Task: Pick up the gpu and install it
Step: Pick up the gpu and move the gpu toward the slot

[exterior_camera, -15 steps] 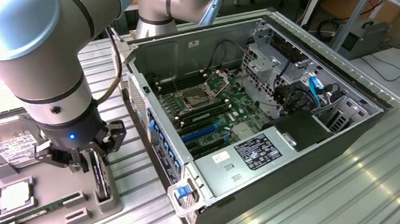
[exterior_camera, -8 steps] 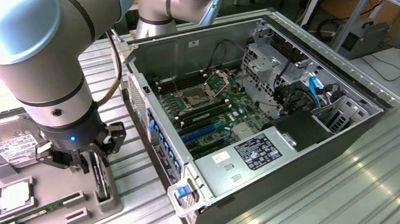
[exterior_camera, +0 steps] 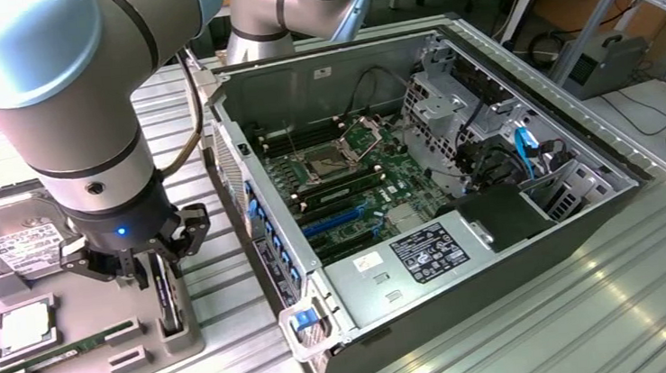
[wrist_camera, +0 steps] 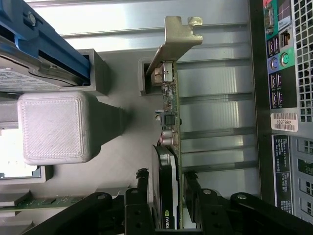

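The open computer case is lying at the exterior view's right. Beside it the arm is reaching down over the grey tray, where the gpu is standing on edge (silver bracket away from the fingers). The gripper is straddling it, jaws apart.

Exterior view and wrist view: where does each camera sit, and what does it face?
Exterior view: off the arm, high, looking down into the computer case; arm and gripper at the exterior view's left.
Wrist view: on the wrist, looking past the open fingers straddling the gpu.
Shared: gpu, gripper, tray, computer case.
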Controlling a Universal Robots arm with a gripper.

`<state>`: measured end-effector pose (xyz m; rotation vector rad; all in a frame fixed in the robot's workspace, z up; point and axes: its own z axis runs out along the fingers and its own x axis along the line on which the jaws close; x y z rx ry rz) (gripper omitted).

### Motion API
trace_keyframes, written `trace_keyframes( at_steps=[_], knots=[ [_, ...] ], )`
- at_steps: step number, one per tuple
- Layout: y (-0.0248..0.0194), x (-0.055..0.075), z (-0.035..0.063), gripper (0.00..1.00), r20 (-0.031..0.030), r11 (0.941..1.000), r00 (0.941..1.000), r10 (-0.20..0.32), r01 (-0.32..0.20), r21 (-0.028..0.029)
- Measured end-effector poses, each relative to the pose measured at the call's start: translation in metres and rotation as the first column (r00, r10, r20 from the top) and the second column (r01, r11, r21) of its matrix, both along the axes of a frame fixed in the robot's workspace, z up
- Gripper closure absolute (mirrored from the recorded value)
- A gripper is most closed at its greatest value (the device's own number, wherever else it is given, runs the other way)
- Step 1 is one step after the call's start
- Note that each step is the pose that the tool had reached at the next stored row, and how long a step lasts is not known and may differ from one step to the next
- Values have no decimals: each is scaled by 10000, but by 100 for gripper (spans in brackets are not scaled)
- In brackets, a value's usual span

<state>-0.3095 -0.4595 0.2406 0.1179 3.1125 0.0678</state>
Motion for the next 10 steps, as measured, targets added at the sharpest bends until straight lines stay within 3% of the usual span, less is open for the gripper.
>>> trace_keyframes(
  at_steps=[10],
  knots=[
    [0,0,0,59,0,10000,10000,0,0,0]
  ],
)
